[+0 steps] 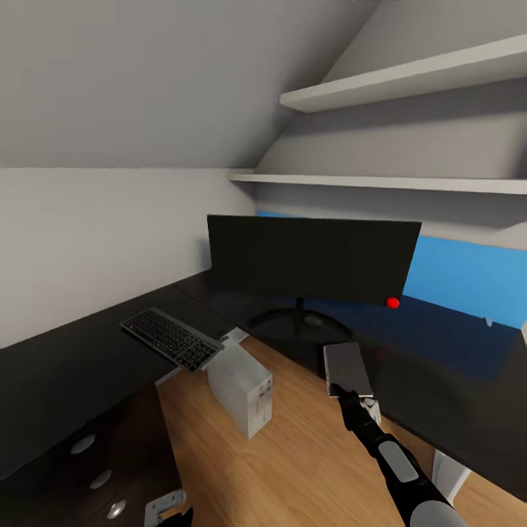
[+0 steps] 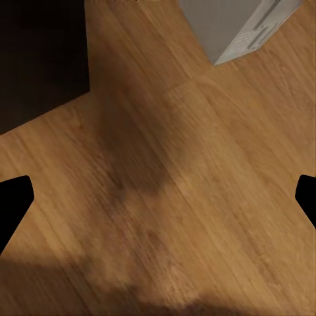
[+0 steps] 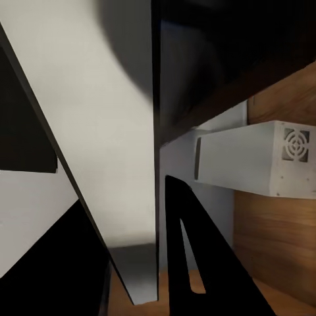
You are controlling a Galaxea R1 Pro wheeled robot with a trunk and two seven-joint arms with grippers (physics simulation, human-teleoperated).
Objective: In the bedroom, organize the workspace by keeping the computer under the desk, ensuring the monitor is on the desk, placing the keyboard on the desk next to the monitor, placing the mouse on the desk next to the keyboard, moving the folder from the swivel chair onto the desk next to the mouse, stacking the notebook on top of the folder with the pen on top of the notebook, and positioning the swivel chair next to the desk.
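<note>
Center of the head view: monitor [image 1: 313, 260] is seen upright on the desk [image 1: 58, 373], red dot at its lower right corner, curved stand on the black top.
Keyboard: keyboard [image 1: 172, 338] is laid flat on the desk's left wing, left-center of frame, its near corner sticking out past the desk edge.
Computer: computer [image 1: 241, 388] is stood on the wood floor [image 1: 293, 454] in the desk's inner corner, just below-right of the keyboard; also seen at the top right of the left wrist pic [image 2: 240, 26] and mid-right of the right wrist pic [image 3: 253, 158].
Notebook: notebook [image 1: 348, 368] is held at the desk's front edge, lower right of center, just below the monitor stand; can't tell if it's touching the top.
Right gripper: right gripper [image 1: 353, 397] is clamped on the notebook's near edge, fingers nearly closed w/ the thin grey slab [image 3: 118, 131] pinched between them.
Left gripper: left gripper [image 2: 158, 197] is pointed at bare floor, fingertips [image 2: 13, 201] spread wide at both frame edges, nothing held.
Drawers: black drawers [image 1: 88, 468] w/ round silver knobs are seen bottom left.
Wall: two white shelves [image 1: 395, 88] upper right, blue panel [image 1: 468, 278] behind the monitor's right side.
</note>
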